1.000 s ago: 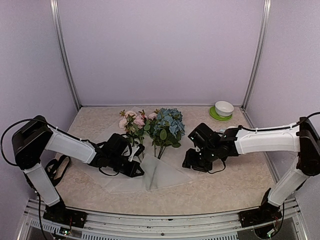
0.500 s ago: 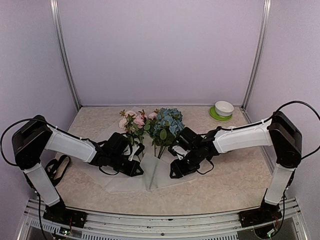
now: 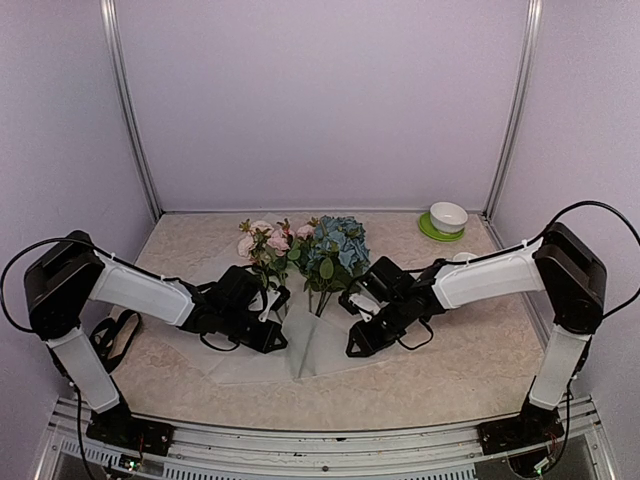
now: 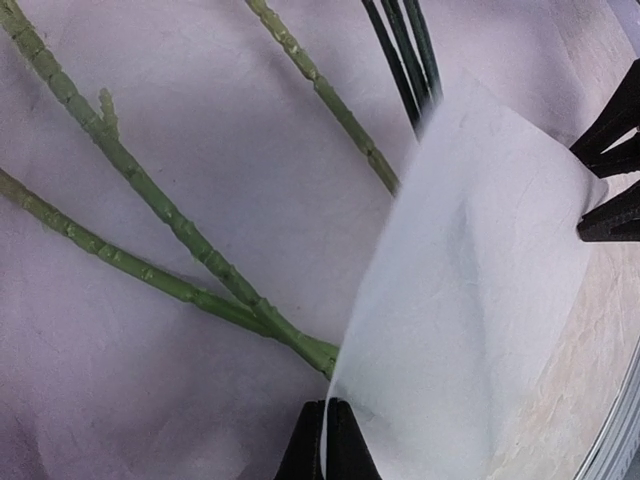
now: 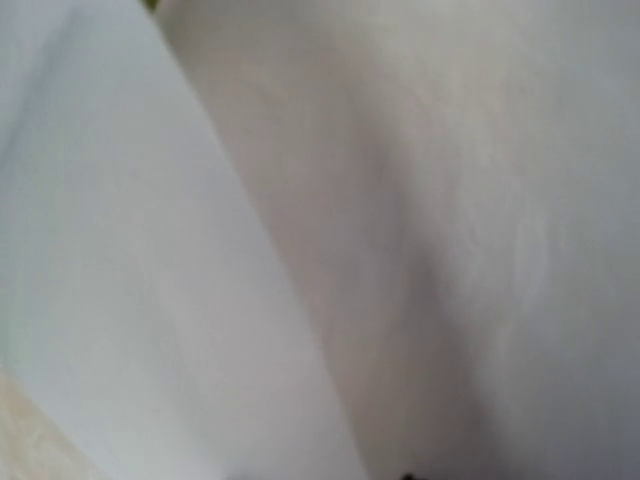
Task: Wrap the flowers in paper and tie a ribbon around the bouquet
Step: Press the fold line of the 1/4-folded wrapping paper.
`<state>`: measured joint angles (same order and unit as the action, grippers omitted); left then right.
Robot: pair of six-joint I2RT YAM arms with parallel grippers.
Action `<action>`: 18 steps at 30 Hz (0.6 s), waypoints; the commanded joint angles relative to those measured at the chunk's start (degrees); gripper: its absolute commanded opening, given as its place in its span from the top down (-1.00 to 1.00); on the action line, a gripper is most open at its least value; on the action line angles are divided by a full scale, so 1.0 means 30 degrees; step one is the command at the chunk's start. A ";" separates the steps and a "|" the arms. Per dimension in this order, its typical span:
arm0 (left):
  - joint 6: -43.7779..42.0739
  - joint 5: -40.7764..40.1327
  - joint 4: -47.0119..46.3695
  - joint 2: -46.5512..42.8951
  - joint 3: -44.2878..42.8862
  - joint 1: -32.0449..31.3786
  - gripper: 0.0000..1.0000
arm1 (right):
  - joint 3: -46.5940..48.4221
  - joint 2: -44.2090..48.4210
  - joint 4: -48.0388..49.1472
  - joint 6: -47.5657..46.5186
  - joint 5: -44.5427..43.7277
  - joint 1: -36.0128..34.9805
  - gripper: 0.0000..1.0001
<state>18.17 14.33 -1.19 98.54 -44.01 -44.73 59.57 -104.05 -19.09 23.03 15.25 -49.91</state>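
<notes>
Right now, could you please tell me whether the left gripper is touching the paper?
Touching. The left wrist view shows the left gripper shut on the edge of the paper, with the folded flap standing up from between its fingertips.

The frosted white paper (image 5: pixel 430 230) fills almost the entire right wrist view and is out of focus. A brighter, smoother panel on the left meets a greyer, softly creased area along a diagonal edge that runs from the upper left to the bottom centre. A sliver of beige table (image 5: pixel 18 440) shows in the lower left corner.
</notes>
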 commanded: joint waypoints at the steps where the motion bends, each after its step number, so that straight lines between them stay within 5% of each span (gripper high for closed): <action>1: -0.0044 -0.1419 0.1098 0.0367 -0.0296 -0.0133 1.00 | 0.0042 -0.0896 0.0029 -0.1779 0.0609 0.0297 0.38; 8: -0.0096 -0.2182 0.1578 -0.0122 -0.0334 -0.0207 0.95 | 0.0101 -0.0650 0.0363 -0.1943 0.1355 0.0313 0.86; 10: -0.0017 -0.2666 0.1626 -0.0591 -0.0330 -0.0258 0.75 | -0.0012 -0.0510 0.0262 -0.1805 0.1320 0.0308 0.89; 13: 0.0028 -0.3867 0.1548 -0.1557 -0.0367 -0.0414 0.10 | 0.0174 -0.0724 -0.0192 -0.1565 0.1115 0.0322 0.92; 18: -0.1556 -0.9055 0.0948 -0.4469 -0.0796 -0.2649 -0.22 | 0.0761 -0.1566 -0.0827 -0.0905 0.1194 0.0430 0.98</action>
<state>17.72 0.40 2.92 92.73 -44.56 -47.24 60.47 -106.06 -18.87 18.59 18.72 -49.23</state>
